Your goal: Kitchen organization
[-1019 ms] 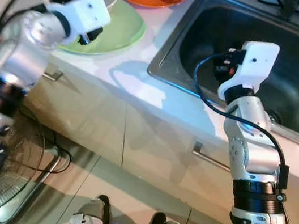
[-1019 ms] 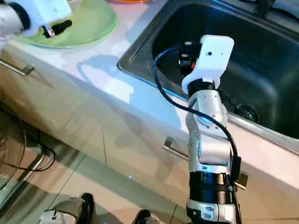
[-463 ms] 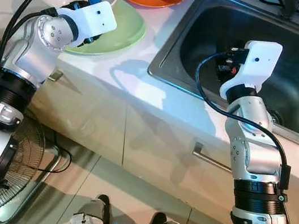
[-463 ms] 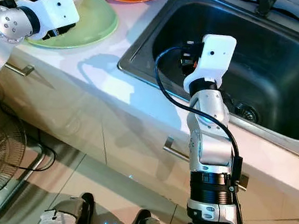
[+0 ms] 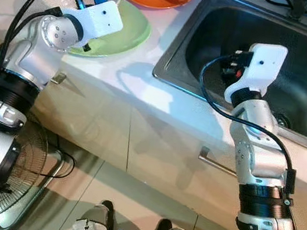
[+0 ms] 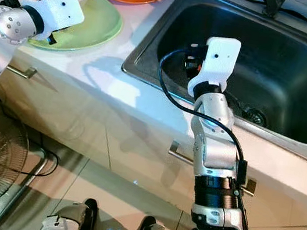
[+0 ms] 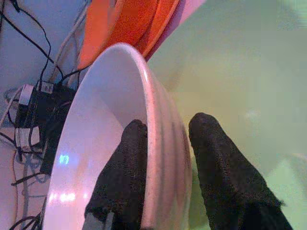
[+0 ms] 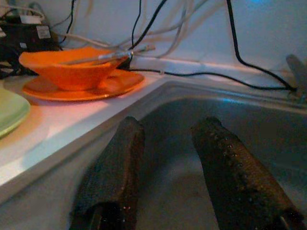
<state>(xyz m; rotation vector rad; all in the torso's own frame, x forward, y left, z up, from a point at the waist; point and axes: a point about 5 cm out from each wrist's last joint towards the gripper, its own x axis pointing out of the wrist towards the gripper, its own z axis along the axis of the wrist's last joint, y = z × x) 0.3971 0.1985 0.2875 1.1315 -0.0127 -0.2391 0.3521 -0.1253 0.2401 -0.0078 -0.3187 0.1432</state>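
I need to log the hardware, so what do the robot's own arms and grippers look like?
Both arms are jointed silver metal with black collars and loose black cables. Each wrist has a boxy white housing. The left gripper and right gripper each have two long, textured black fingers.
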